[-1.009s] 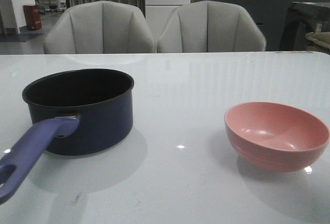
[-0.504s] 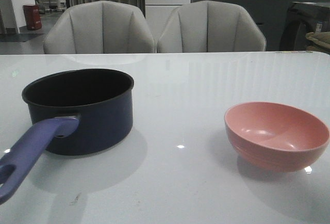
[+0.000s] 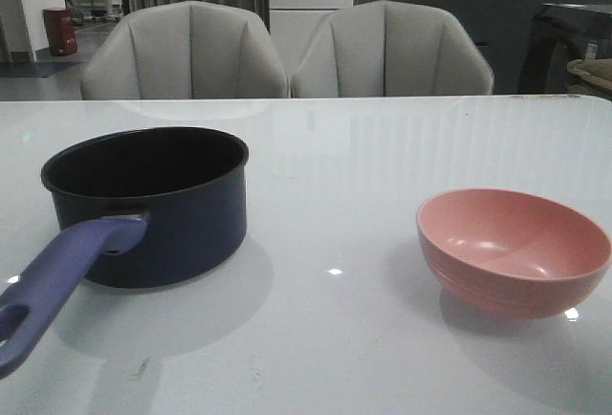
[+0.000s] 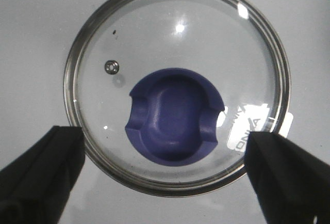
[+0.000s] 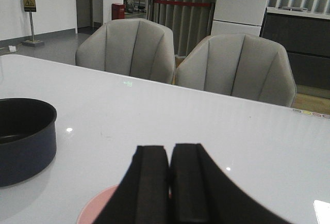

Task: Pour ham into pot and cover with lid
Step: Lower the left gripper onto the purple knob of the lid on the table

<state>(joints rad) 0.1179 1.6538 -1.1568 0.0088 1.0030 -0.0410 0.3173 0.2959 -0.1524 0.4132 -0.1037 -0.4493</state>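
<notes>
In the front view we see the pot (image 3: 153, 200) standing upright on the white counter (image 3: 335, 338), on the left side, with its lavender-blue handle (image 3: 59, 276) pointing toward the camera. Its black inside looks empty from this angle, but we cannot see the bottom. The pink bowl (image 3: 513, 251) stands well apart from it on the right side; what we can see of its inside shows no ham.

The lid (image 4: 178, 84) lies flat on the counter with its dark blue knob (image 4: 175, 123) facing up. The left gripper (image 4: 165, 175) hangs above it with the jaws released, one finger on each side of the lid and not touching the knob.

The right gripper (image 5: 169, 182) has its jaws clenched together and grasps nothing. It hovers back on the near side of the pink bowl. Two grey chairs (image 3: 287, 52) stand behind the counter.
</notes>
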